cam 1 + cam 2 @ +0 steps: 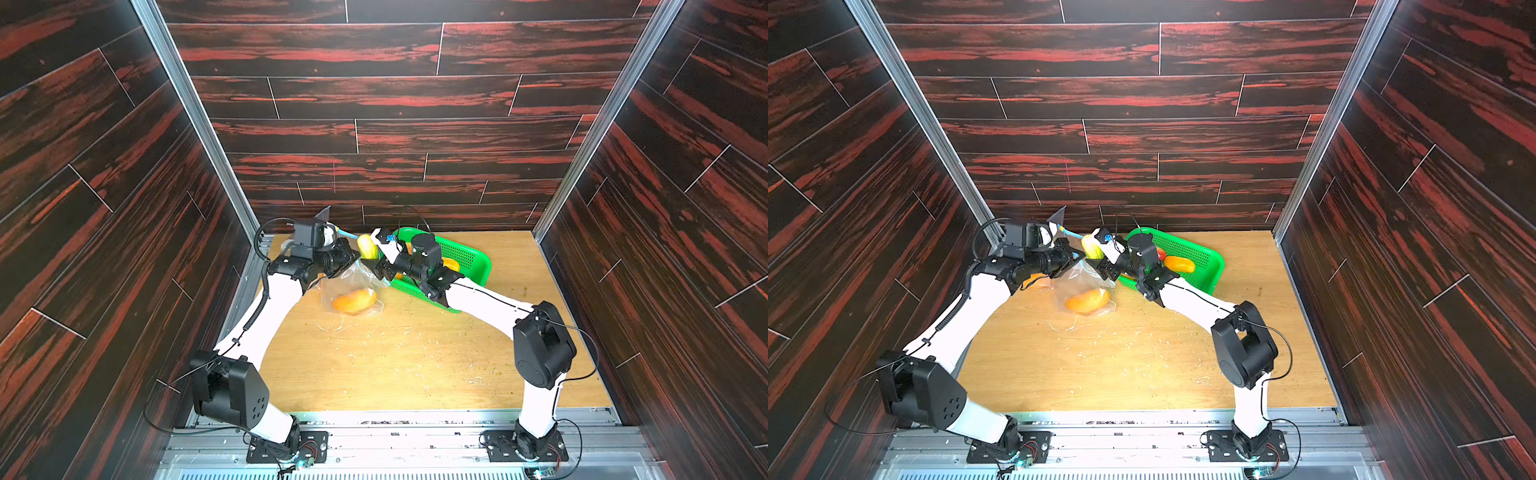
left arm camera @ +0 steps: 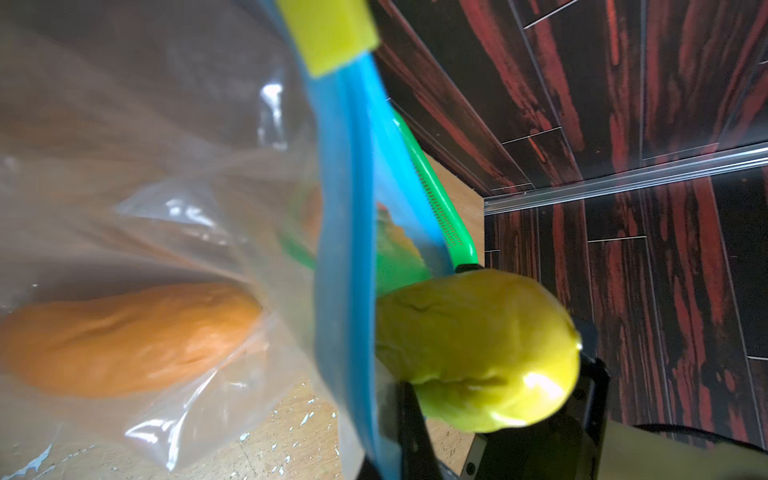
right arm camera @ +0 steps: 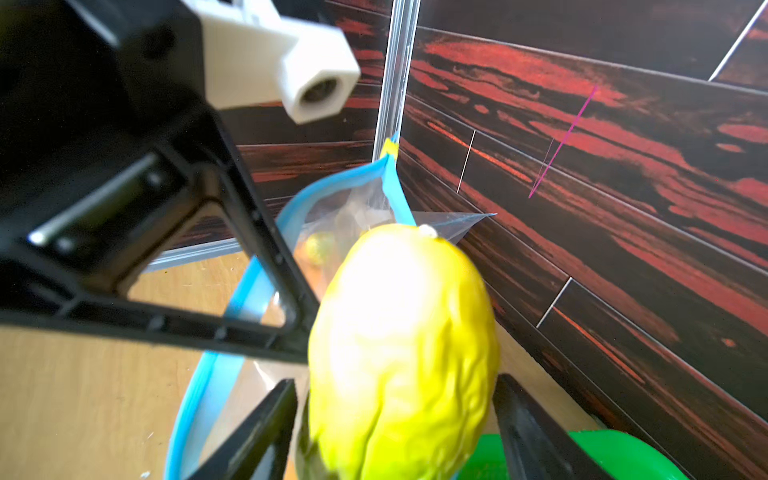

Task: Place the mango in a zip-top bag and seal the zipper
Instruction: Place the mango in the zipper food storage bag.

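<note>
A clear zip-top bag (image 1: 353, 282) (image 1: 1084, 282) hangs over the table, and my left gripper (image 1: 352, 254) (image 1: 1076, 255) is shut on its blue zipper rim (image 2: 345, 249) (image 3: 249, 291). An orange mango (image 1: 354, 301) (image 1: 1087, 301) (image 2: 124, 336) lies in the bag's bottom. A yellow mango (image 1: 368, 246) (image 1: 1091, 246) (image 2: 478, 353) sits at the bag's open mouth, between the fingers (image 3: 270, 415) of my right gripper (image 1: 376, 259) (image 3: 395, 386). That gripper is open, with a narrow gap showing on each side of the fruit.
A green basket (image 1: 469, 257) (image 1: 1204, 257) stands at the back right under my right arm, holding an orange fruit (image 1: 1179, 264) and a red one (image 1: 1160, 252). Another orange piece (image 1: 1036, 280) lies under my left wrist. The back wall is close behind both grippers.
</note>
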You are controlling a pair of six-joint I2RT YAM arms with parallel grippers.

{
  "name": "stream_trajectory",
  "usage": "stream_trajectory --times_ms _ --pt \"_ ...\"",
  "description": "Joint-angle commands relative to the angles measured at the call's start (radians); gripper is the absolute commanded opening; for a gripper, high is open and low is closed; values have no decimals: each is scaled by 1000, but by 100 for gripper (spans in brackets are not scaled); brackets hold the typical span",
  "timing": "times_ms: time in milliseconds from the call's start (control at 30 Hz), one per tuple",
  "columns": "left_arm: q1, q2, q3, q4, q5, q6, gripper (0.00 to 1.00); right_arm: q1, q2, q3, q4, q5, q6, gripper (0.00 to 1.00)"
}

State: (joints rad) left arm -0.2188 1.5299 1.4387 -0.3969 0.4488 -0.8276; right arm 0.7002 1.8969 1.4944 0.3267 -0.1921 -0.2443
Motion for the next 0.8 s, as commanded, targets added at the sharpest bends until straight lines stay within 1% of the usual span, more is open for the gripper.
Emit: stream_trajectory --times_ms 0,167,267,433,633,767 --pt "1 -45 41 -18 -12 22 0 2 -65 37 -88 -37 1 77" --pt "1 -37 51 -13 -2 15 0 2 -69 74 -196 -111 -3 76" --pt "1 -24 100 -28 7 18 0 1 -68 80 -221 -82 -16 69" --pt "1 -12 177 -89 -8 53 0 -9 -97 90 -288 -51 -30 68" --pt "0 -27 146 -78 -10 53 0 -22 -75 186 -446 -25 5 71" --pt "1 -35 101 -52 -12 43 0 -37 -39 247 -505 -94 94 71"
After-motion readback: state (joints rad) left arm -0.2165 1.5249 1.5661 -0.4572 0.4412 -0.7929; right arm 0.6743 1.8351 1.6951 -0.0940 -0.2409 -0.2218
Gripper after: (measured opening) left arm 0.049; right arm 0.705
